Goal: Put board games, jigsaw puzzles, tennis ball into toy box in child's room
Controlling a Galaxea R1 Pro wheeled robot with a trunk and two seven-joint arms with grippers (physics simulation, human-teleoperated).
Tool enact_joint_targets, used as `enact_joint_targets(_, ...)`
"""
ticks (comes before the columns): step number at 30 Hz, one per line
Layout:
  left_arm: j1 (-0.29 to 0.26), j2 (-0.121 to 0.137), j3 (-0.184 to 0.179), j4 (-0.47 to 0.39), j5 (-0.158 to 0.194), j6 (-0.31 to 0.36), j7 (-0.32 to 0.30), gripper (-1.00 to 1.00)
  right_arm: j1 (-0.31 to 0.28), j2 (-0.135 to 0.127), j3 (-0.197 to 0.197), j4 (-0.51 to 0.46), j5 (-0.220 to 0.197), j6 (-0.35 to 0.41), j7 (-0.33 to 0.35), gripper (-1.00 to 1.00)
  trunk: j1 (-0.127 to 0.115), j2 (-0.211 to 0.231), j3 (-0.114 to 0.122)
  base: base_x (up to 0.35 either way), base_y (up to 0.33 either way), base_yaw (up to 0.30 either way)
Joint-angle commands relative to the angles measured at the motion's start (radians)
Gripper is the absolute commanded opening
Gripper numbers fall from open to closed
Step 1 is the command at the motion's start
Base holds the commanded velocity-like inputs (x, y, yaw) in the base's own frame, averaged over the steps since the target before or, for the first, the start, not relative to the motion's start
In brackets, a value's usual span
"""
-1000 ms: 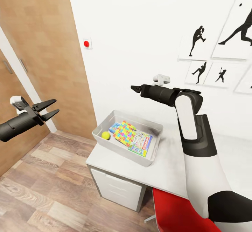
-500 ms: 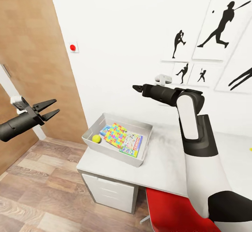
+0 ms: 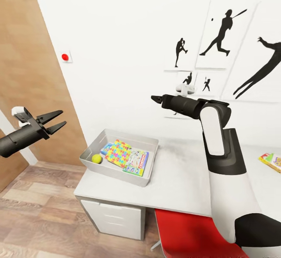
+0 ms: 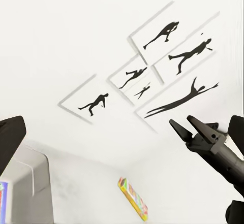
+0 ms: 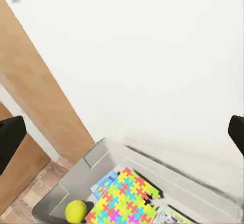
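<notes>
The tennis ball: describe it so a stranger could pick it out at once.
On the light-grey table against the white wall stands a grey toy box, near the end by the wooden door. The tennis ball lies in the box's corner nearest that door, beside a jigsaw puzzle. It is the only round, plain yellow-green thing among flat printed pieces.

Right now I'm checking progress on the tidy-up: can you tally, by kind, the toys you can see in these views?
Tennis ball: 1, in the toy box.
Jigsaw puzzle: 1 visible, in the box.
Board games: 3. A red-and-green one and a mostly blue one under the puzzle are in the box; another lies out on the table.
Total: 5 toys visible.
</notes>
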Motion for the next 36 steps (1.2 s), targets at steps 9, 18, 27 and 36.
enact_joint_targets(9, -0.001, 0.0, 0.001, 0.001, -0.01, 0.004, -0.01, 1.0, 0.002, -0.011, -0.004, 0.0, -0.032, 0.003, -0.01, 1.0, 0.001, -0.002, 0.01, 0.0, 0.0, -0.195)
enact_joint_targets(18, -0.001, 0.0, 0.001, 0.001, -0.01, 0.004, -0.01, 1.0, 0.01, -0.013, -0.006, 0.0, -0.034, 0.003, -0.01, 1.0, 0.001, -0.002, 0.022, 0.0, 0.0, -0.196)
enact_joint_targets(27, -0.012, 0.0, -0.01, 0.002, -0.011, 0.004, -0.01, 1.0, 0.053, -0.041, -0.028, 0.0, -0.038, 0.003, -0.01, 1.0, 0.001, -0.002, 0.034, 0.0, 0.0, -0.196)
enact_joint_targets(36, -0.037, -0.019, -0.042, 0.006, -0.021, 0.0, -0.008, 1.0, 0.117, -0.181, -0.063, 0.0, -0.191, 0.003, -0.01, 1.0, 0.001, -0.002, 0.045, 0.0, 0.0, -0.196)
